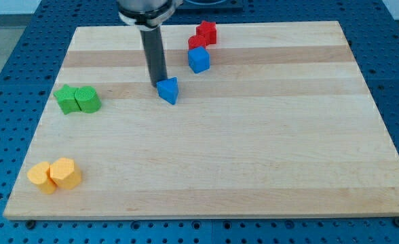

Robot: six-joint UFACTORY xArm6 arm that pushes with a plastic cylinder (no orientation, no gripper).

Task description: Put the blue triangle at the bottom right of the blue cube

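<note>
The blue triangle (169, 90) lies on the wooden board (254, 156), left of centre in the upper part. The blue cube (199, 59) sits up and to the right of it, a short gap apart. My tip (159, 84) stands at the triangle's upper left edge, touching it or nearly so. The dark rod rises from there to the view's top.
Two red blocks (203, 34) sit just above the blue cube, touching it. Two green blocks (77, 99) sit together at the left edge. Two yellow-orange blocks (55, 175) sit at the lower left corner. A blue perforated table surrounds the board.
</note>
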